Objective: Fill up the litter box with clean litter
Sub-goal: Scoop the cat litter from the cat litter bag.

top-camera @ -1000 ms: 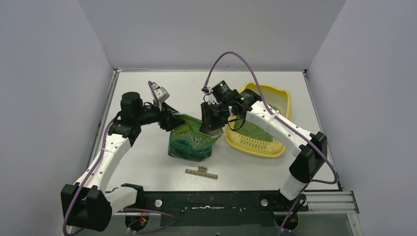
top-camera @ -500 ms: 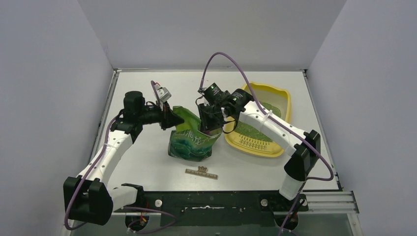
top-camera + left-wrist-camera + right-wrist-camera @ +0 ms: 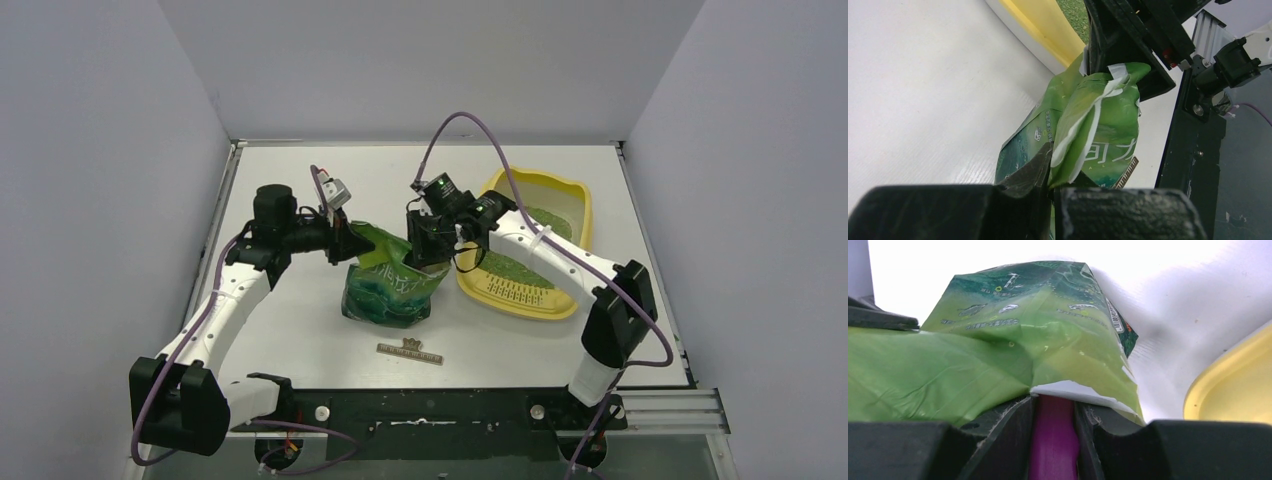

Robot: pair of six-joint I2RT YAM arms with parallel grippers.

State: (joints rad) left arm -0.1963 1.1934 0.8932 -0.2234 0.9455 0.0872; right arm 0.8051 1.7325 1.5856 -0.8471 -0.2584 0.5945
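Observation:
The pale yellow litter box (image 3: 575, 205) lies right of centre with a patch of light-green clean litter (image 3: 515, 265) inside. A glossy green bag (image 3: 390, 290) stands just left of it. My left gripper (image 3: 350, 243) is shut on the bag's left top edge (image 3: 1068, 150), and the film is pinched between its fingers (image 3: 1028, 172). My right gripper (image 3: 430, 250) is shut on the magenta scoop handle (image 3: 1053, 440) and sits at the bag's open mouth (image 3: 1068, 390). The scoop's bowl is hidden inside the bag. The box's yellow rim (image 3: 1233, 385) shows at the right.
A small brown toothed strip (image 3: 410, 350) lies on the white table in front of the bag. Grey walls close in the table on three sides. The black rail (image 3: 430, 410) with the arm bases runs along the near edge.
My left gripper has closed on the bag's top edge. My right arm has shifted slightly left and down, carrying the scoop into the bag's mouth.

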